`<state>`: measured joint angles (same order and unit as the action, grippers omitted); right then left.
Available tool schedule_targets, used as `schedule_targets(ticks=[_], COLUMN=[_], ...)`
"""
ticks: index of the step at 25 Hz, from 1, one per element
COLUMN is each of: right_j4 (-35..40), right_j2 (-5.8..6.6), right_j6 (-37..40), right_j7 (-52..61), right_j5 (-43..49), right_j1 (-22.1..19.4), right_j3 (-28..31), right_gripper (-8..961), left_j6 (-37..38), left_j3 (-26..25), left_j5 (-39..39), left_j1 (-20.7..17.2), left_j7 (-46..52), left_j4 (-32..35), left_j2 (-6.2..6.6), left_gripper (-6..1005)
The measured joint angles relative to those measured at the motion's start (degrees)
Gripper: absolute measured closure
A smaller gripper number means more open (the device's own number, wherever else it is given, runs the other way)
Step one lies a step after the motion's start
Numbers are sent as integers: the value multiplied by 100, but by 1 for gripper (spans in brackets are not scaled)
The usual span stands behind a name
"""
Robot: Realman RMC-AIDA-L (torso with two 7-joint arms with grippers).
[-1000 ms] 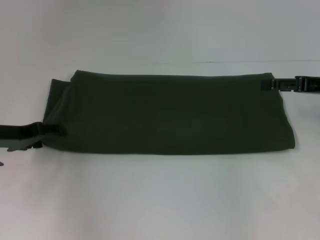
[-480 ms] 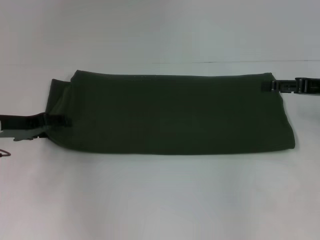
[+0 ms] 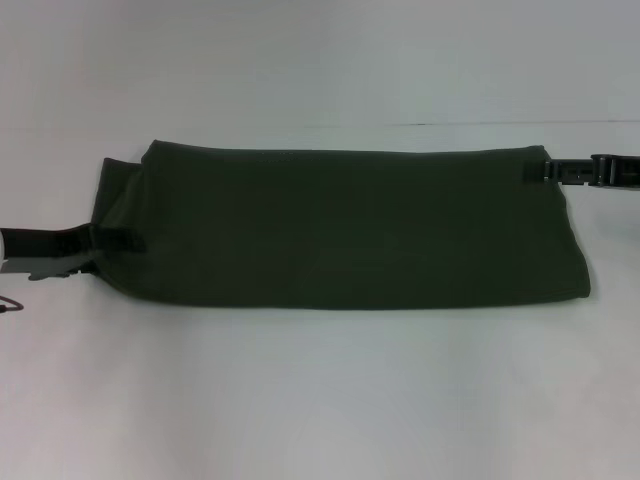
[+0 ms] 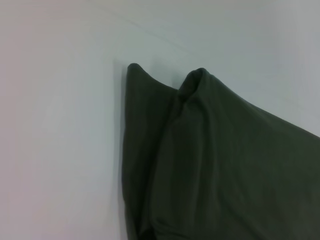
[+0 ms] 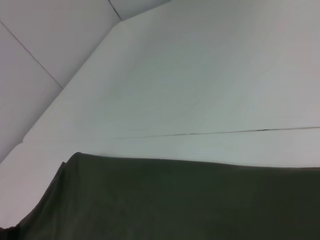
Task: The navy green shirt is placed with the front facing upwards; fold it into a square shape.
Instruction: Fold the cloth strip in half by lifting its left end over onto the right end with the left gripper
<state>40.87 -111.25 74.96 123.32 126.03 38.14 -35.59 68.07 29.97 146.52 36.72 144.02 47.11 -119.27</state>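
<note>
The navy green shirt lies on the white table as a long dark olive band, plain side up; no lettering or label shows. My left gripper is at the band's left end, over its edge, and the cloth there is drawn in with it. The left wrist view shows that end bunched into two raised folds. My right gripper is at the band's far right corner, its tip over the cloth. The right wrist view shows the shirt's far edge and its left end.
The white table runs wide in front of the shirt and behind it. A thin seam line crosses the table beyond the shirt. A small dark cable end shows at the left edge.
My left gripper has moved up and right onto the shirt's left edge, and the near left corner of the cloth has drawn in with it. The right gripper has stayed put.
</note>
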Motion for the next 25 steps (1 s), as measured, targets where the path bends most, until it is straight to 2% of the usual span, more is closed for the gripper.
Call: schedule_targets(ticks=[4,12,17,22,25], right_j4=[0,0,0,-5,-49], right_j2=[0,0,0,0,-9], right_j6=[-5,-8,-8,-12,-26], right_j7=[-5,-2,-1,-1,-20], right_j5=[0,0,0,0,0], right_j1=[0,0,-12,-32,-35], right_j3=[0,0,-16,-13,-8], right_gripper=[33,33,34,34,34], left_j6=[-142,-293,-385,-424,-377], left_j3=[0,0,0,0,-20], left_j5=[6,36,39,36,-15], left_j1=[-51,-78,-74,-96,-192], left_j7=[-93,-127,-132,-133,-135], left_j4=[0,0,-58,-63,14], left_j2=[-6,-10,-9,-15,-43], left_gripper=[157,378,623,828,912])
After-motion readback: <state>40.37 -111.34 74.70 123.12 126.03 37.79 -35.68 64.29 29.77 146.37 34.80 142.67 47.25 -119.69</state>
